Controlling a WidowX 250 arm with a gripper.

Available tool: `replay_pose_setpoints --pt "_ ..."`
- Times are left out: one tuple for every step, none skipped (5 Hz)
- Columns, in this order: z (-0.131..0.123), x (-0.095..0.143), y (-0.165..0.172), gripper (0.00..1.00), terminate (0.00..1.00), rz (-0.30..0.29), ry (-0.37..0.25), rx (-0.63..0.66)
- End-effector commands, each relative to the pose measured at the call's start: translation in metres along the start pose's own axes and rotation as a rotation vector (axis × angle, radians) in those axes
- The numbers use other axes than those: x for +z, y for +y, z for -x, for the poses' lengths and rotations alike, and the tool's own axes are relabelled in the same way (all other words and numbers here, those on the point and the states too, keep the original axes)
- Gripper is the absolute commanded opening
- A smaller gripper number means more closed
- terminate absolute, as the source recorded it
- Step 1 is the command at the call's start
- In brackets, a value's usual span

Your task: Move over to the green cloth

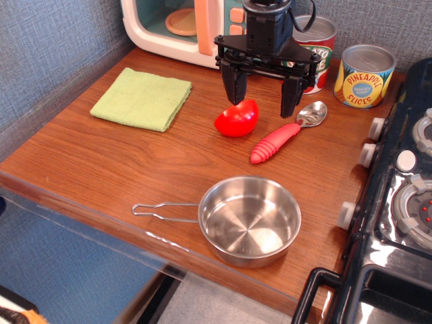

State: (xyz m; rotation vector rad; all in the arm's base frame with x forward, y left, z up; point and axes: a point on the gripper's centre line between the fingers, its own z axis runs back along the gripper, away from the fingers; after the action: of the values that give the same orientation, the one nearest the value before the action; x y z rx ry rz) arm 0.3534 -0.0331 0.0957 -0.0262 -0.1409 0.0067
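Observation:
The green cloth [142, 98] lies flat and folded on the wooden counter [101, 162] at the back left. My gripper [263, 102] is black, open and empty. It hangs to the right of the cloth, above the gap between a red toy tomato [237, 119] and a red-handled spoon [283, 135]. Its left finger tip is right at the tomato's top edge. The gripper is about a cloth's width to the right of the cloth.
A steel pot [248, 219] with a wire handle sits near the front edge. A toy microwave [185, 27] stands at the back. Two cans [364, 75] stand at the back right. A black toy stove [398, 202] fills the right side.

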Motion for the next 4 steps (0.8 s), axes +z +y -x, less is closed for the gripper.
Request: replay_pose_setpoints --pt "0.000 0.000 0.000 1.00 0.00 0.000 0.000 0.000" --pt "-0.014 0.002 0.026 1.00 0.00 0.010 -0.009 0.092" --pt "-0.040 0.005 0.069 1.00 0.00 -0.064 -0.037 0.151" --pt "-0.053 0.008 0.113 1.00 0.00 -0.133 -0.050 0.143"
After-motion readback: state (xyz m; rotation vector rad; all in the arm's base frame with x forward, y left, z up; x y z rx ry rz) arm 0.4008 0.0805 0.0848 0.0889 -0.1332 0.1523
